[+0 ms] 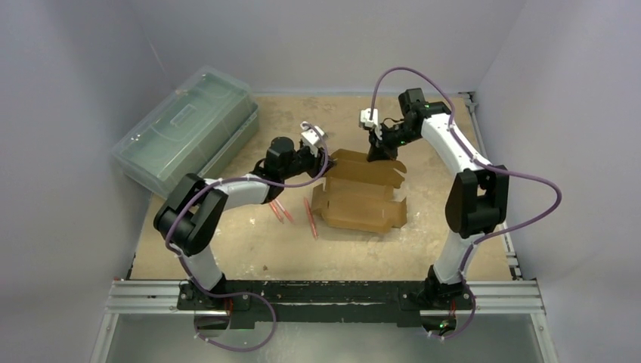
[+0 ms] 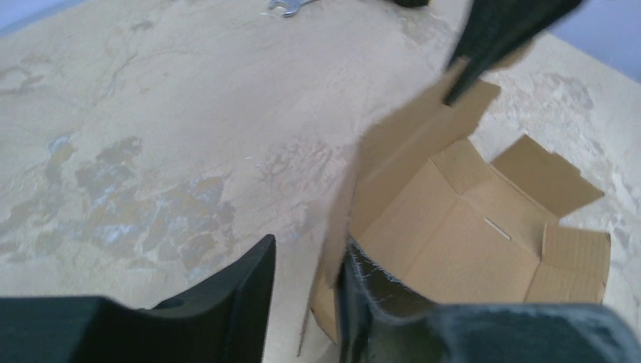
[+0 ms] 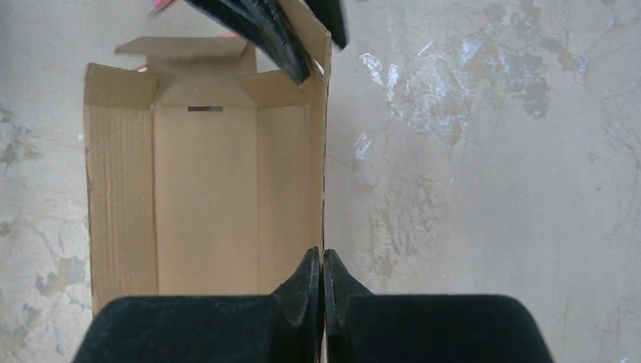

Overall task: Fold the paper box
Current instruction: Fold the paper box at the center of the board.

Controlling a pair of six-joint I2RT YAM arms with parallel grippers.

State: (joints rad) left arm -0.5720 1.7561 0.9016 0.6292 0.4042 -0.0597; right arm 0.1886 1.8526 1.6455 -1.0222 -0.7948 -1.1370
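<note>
- Currently the paper box (image 1: 363, 198) lies half-formed at the middle of the surface (image 1: 249, 249), betw. the two arms and well apart from the green case (image 1: 185, 128) at far left.
- Box is open side up: floor panel flat, end flaps splayed, one long side wall stood up along the far edge.
- That wall's long axis runs approx. left-to-right, from one gripper to the other, so each arm has one end of it.
- Right gripper (image 3: 323, 261): fingers together, pinched on the wall's edge at its own end. The wrist view shows the edge running straight into the closed tips.
- Left gripper (image 2: 310, 249): fingers apart, straddling the wall's opp. end. Cardboard sits close against one finger (image 2: 363, 302); the other stands clear of it. View is blurred there, so prob. no firm grip, but can't be sure.
- Key relation for the next move: the rest of the box (floor, flaps) lies on the near side of the held wall, i.e. toward the arm bases and below both sets of fingers.
- Judgement: step in hand = squaring the long wall to the floor. W/ the right end pinned, the left arm is nearer the free corner & end flap, so it looks best placed to tuck that.
- Risk: a one-ended hold lets the wall swing, or the light box skid on the surface.
</note>
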